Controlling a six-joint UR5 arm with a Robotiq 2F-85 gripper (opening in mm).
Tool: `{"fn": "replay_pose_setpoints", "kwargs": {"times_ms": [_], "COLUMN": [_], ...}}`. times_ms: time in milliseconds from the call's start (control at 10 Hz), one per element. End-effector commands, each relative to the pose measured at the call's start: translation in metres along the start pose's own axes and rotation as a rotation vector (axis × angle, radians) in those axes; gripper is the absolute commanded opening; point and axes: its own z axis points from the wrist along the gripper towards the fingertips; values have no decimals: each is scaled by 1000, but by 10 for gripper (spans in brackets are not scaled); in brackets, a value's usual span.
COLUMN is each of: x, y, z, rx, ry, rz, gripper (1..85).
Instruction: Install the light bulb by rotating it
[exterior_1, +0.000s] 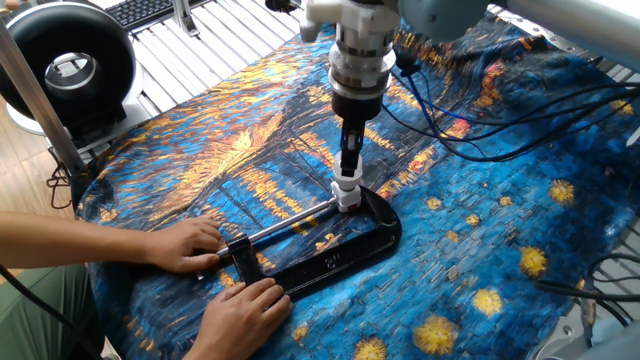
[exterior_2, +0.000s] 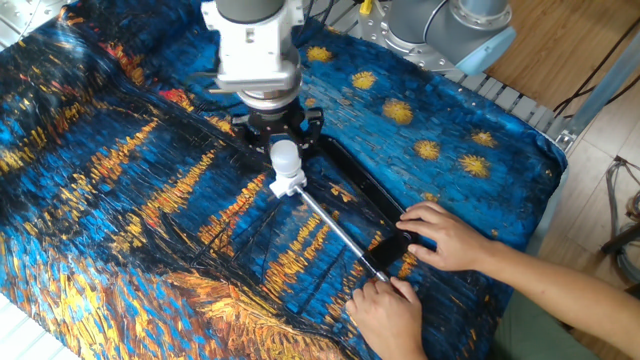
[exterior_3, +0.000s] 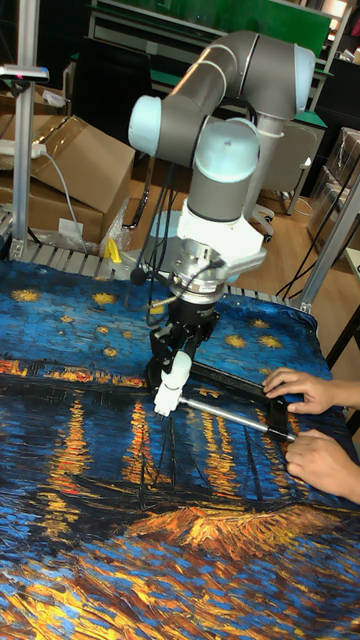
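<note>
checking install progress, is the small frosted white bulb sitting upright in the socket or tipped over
Upright. The small frosted white bulb stands neck-down on the white square socket block, directly under the gripper, whose fingers flank it.

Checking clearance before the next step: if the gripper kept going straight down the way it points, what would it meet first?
The gripper already holds the light bulb; straight down, the bulb would press into the white socket block held in the black clamp.

Starry-night patterned cloth (exterior_1: 520, 200) over table, black round fan (exterior_1: 65, 65) at table edge, keyboard (exterior_1: 140, 10) behind it, cardboard boxes (exterior_3: 85, 165) in background, black cables (exterior_1: 470, 125) across cloth
</note>
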Motion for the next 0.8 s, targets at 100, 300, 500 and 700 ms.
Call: {"fn": "replay_pose_setpoints", "kwargs": {"times_ms": [100,300,500,700], "x": [-16,-18,-10,20], "y": [-6,-7,5,-3], "z": [4,7,3,-10], "rx": [-20,-23,-70,-52], "ry": [-57,-67,-25,85], "rz": [275,308,323,276], "gripper": [123,143,280,447]}}
